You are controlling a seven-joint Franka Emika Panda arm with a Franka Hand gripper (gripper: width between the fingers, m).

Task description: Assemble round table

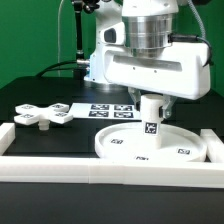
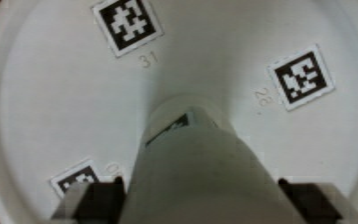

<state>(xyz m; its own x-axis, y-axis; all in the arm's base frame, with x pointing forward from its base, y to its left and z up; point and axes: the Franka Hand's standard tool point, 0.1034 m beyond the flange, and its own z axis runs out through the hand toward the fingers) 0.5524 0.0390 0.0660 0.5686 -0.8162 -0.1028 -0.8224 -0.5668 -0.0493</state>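
The tool point(image 1: 150, 99) clamps the post point(image 1: 151, 120) upright over the disc point(image 1: 118, 147). The black surface point(image 1: 60, 142) also carries the cross-shaped piece point(image 1: 44, 115); a green wall point(image 1: 30, 50) stands behind.

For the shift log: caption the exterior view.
Panda gripper holds the post upright over the rimmed disc; cross-shaped piece lies apart on the exterior view's left.

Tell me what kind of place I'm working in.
Probably a lab test bench: black table fenced by white rails, the marker board lying on it, and tagged white parts: disc, post, cross piece.
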